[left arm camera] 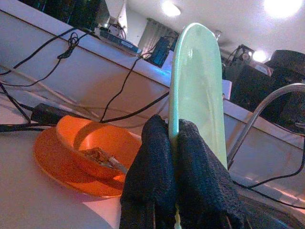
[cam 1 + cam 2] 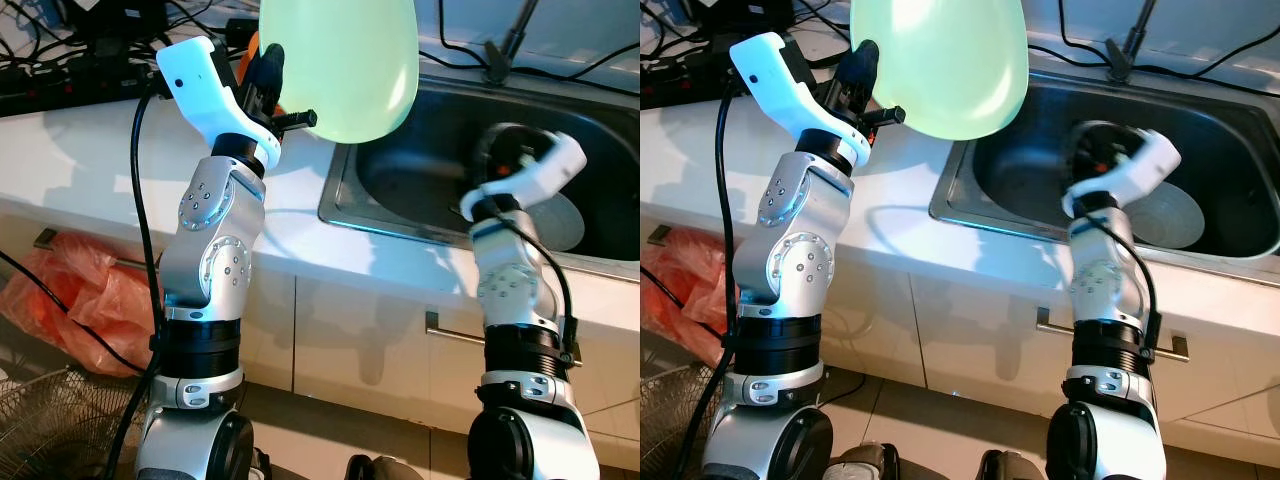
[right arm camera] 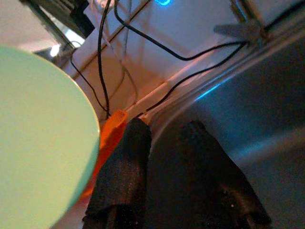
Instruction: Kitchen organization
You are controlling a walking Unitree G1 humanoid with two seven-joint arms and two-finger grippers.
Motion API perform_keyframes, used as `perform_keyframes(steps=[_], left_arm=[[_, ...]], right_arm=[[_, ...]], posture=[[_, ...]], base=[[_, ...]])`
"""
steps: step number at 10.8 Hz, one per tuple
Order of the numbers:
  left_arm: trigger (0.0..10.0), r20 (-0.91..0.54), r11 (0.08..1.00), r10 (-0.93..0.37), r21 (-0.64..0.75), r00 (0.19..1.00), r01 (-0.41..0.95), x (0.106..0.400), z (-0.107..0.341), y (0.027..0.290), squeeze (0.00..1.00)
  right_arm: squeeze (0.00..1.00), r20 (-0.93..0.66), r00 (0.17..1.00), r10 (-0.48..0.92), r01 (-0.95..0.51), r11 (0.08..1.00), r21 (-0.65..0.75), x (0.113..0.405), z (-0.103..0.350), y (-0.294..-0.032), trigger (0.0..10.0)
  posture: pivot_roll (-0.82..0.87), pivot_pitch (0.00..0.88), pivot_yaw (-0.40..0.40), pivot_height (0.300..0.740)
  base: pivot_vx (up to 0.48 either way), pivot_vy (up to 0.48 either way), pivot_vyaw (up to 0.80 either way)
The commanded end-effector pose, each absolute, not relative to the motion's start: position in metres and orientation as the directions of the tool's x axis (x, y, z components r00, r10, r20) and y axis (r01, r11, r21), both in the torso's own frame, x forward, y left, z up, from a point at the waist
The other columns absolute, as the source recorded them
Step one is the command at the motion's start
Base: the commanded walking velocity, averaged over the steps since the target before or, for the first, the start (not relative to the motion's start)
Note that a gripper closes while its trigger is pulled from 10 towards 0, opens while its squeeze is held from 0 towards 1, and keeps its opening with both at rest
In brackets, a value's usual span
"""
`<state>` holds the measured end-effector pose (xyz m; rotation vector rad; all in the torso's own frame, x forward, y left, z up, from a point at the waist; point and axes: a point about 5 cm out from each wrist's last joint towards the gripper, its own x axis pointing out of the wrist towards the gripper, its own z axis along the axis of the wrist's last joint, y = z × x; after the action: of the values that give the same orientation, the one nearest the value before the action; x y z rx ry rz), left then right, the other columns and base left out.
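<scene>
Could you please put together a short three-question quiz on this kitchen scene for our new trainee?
1. True or false: the left claw is shut on the pale green plate.
2. Where is the right claw? A) over the sink B) over the counter
3. What colour is the bowl on the counter?

Key: 1 true; 2 A; 3 orange.
</scene>
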<state>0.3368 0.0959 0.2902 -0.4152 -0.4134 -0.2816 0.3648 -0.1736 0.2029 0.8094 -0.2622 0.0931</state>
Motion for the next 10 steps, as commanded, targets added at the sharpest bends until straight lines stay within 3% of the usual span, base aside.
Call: perform_keyframes(steps=[1,2,3,5,6,7,8,9,10], left_arm=[[10.0,0.509,0.87,-0.179,-0.317,0.842,0.377,0.333,0.307,0.092,0.0],[10.0,0.516,0.864,-0.164,-0.336,0.841,0.375,0.334,0.306,0.094,0.0],[10.0,0.514,0.853,-0.16,-0.358,0.843,0.38,0.333,0.304,0.095,0.0],[10.0,0.504,0.821,-0.154,-0.414,0.85,0.394,0.334,0.302,0.096,0.0],[10.0,0.504,0.798,-0.151,-0.445,0.85,0.406,0.335,0.302,0.096,0.0],[10.0,0.505,0.791,-0.151,-0.454,0.85,0.41,0.335,0.303,0.096,0.0],[10.0,0.488,0.783,-0.17,-0.461,0.856,0.418,0.336,0.298,0.094,0.0],[10.0,0.474,0.778,-0.182,-0.466,0.861,0.422,0.336,0.294,0.092,0.0],[10.0,0.471,0.775,-0.188,-0.468,0.862,0.425,0.336,0.294,0.091,0.0]], right_arm=[[1.0,0.278,0.96,-0.022,-0.197,0.65,0.734,0.364,0.204,-0.177,10.0],[1.0,0.274,0.962,-0.003,-0.214,0.617,0.758,0.364,0.201,-0.176,10.0],[0.0,0.284,0.958,0.032,-0.244,0.608,0.756,0.363,0.201,-0.169,10.0],[0.0,0.299,0.951,0.076,-0.287,0.571,0.769,0.362,0.201,-0.161,10.0],[1.0,0.303,0.949,0.085,-0.298,0.553,0.778,0.362,0.201,-0.159,10.0],[1.0,0.304,0.949,0.086,-0.301,0.545,0.783,0.362,0.201,-0.159,10.0],[0.25,0.314,0.945,0.095,-0.314,0.54,0.781,0.361,0.201,-0.157,10.0],[0.0,0.336,0.935,0.113,-0.344,0.52,0.782,0.36,0.204,-0.155,10.0],[0.0,0.35,0.928,0.125,-0.363,0.508,0.781,0.359,0.206,-0.153,10.0]], posture=[[0.06,0.133,-0.029,0.74],[0.06,0.131,-0.029,0.74],[0.07,0.129,-0.029,0.74],[0.07,0.12,-0.026,0.74],[0.07,0.115,-0.025,0.74],[0.07,0.115,-0.025,0.74],[0.07,0.112,-0.022,0.74],[0.07,0.112,-0.022,0.74],[0.07,0.112,-0.022,0.74]], base=[[0.0,0.0,0.0],[0.0,0.0,0.0],[0.0,0.0,0.0],[0.0,0.0,0.0],[0.0,0.0,0.0],[0.0,0.0,0.0],[0.0,0.0,0.0],[0.0,0.0,0.0],[0.0,0.0,0.0]])
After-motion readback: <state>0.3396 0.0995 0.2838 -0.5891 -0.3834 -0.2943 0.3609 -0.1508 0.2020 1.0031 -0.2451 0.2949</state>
